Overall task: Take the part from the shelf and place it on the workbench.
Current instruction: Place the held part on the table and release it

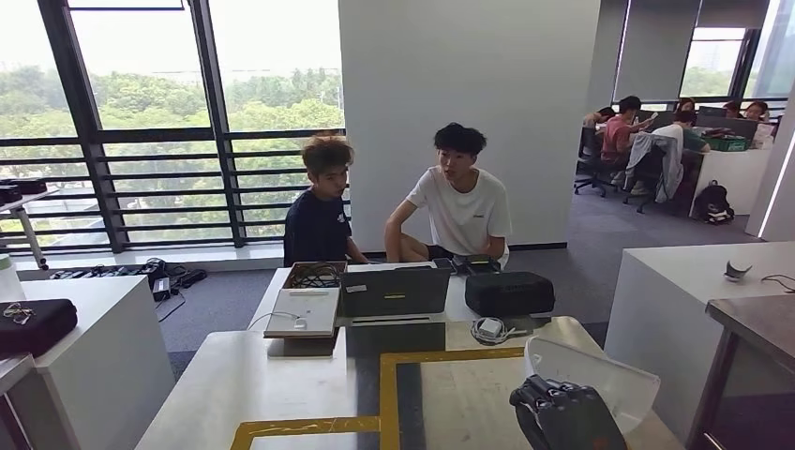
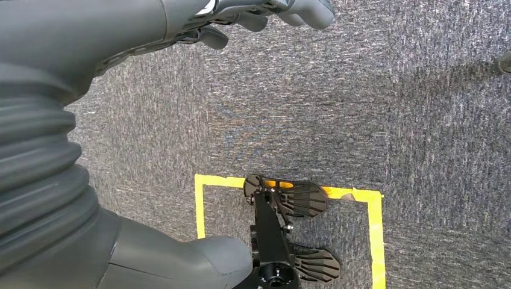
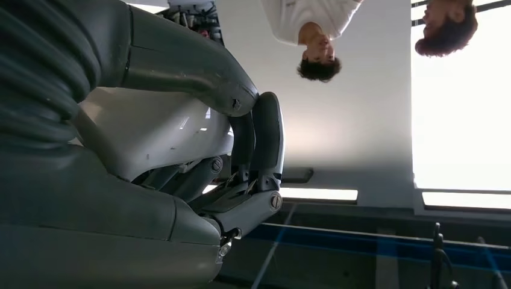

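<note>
White shell part held over the table

The right hand (image 1: 566,415) gripped the white part (image 1: 591,373) by its near edge above the table (image 1: 281,384); it looked light, stiff, smooth and slippery. The left hand (image 2: 265,15) hung with fingers loosely curled, holding nothing.

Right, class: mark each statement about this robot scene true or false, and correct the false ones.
1. The right hand grips a white part over the workbench. True.
2. Two people sit behind the laptop. True.
3. The left hand holds the part. False: it holds nothing and hangs over grey carpet.
4. Yellow tape marks the workbench. True.
5. The black case lies on the floor. False: it rests on the table beside the laptop.
</note>
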Controlling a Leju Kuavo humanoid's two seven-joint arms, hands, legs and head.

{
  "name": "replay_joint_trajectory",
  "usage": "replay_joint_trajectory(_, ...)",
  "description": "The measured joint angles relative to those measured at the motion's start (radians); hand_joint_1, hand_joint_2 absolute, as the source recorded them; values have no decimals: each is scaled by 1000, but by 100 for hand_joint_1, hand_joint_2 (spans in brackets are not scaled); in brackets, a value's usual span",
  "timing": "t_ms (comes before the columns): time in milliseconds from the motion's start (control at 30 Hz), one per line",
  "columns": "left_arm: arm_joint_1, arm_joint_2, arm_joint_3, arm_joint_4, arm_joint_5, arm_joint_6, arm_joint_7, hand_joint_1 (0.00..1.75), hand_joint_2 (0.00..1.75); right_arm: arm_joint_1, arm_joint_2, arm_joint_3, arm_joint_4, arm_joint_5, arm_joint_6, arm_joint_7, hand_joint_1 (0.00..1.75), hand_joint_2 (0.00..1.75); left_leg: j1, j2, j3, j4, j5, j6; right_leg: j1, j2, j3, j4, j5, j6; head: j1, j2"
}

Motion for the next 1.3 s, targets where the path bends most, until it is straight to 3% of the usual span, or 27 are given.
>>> replay_joint_trajectory(133,0,0,0,0,0,2,1,0,175,-12,4,7,15,-2,1,-1,175,175,0,-1,4,-3,1,-4,0,-1,0,0,-1,-1,0,0)
replay_joint_trajectory(300,0,-3,0,0,0,3,3,0,175,-42,11,31,53,-9,0,-2,175,175,1,-1,6,-7,1,-19,-1,-2,5,0,-2,-3,0,0)
replay_joint_trajectory(533,-2,-6,0,0,-9,15,3,0,175,-98,30,64,116,-38,15,-17,175,175,0,0,6,-7,-1,-19,-4,0,10,-3,-2,-3,0,0)
replay_joint_trajectory(800,-19,-33,0,0,-38,28,6,0,175,-295,149,179,386,-130,17,-55,175,175,0,0,14,-7,0,-21,-2,1,12,-3,0,-3,0,0)
replay_joint_trajectory(867,-20,-43,-1,0,-49,24,4,0,175,-303,196,203,460,-146,11,-56,175,175,1,0,16,-7,0,-21,-1,1,12,-3,0,-3,0,0)
replay_joint_trajectory(1033,-25,-67,-4,0,-62,18,2,0,175,-298,321,246,727,-164,-118,-81,175,175,1,-1,16,-7,0,-21,0,0,12,-3,-1,-3,0,0)
replay_joint_trajectory(1300,-24,-72,-4,0,-62,17,3,0,175,-311,382,255,895,-176,-129,-91,175,175,1,-1,15,-7,0,-21,0,-1,12,-3,-1,-3,0,0)
